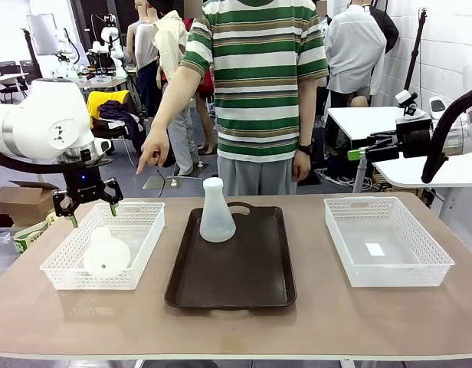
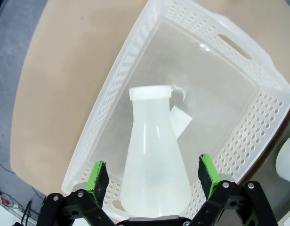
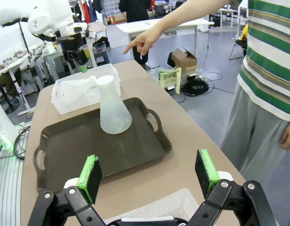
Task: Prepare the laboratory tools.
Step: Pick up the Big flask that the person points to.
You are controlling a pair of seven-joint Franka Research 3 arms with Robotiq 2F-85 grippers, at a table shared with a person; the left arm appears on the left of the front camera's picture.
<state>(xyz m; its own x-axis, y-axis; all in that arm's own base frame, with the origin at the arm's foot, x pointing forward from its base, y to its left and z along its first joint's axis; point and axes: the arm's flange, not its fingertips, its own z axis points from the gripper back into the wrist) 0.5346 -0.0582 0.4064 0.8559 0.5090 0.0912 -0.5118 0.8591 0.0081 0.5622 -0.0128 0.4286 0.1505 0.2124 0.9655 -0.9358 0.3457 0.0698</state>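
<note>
Left gripper [image 2: 153, 178], jaws spread, hovers over the conical flask [image 2: 154, 150] lying in a mesh basket [image 2: 258, 132]; pinched on its slick taper, it could squirt free; right gripper [image 3: 147, 173] gapes idle.

Before me the tan surface [image 1: 320, 326] carries a dark brown tray [image 1: 236, 268] at its middle, with a handle at its near end and another at its far end. The left mesh basket [image 1: 90, 280] sits just beside the tray. The right mesh basket [image 1: 401, 274] stands farther off, with a small white label [image 1: 375, 249] on its floor. Across the surface stands a person in a striped shirt [image 1: 255, 77].
</note>
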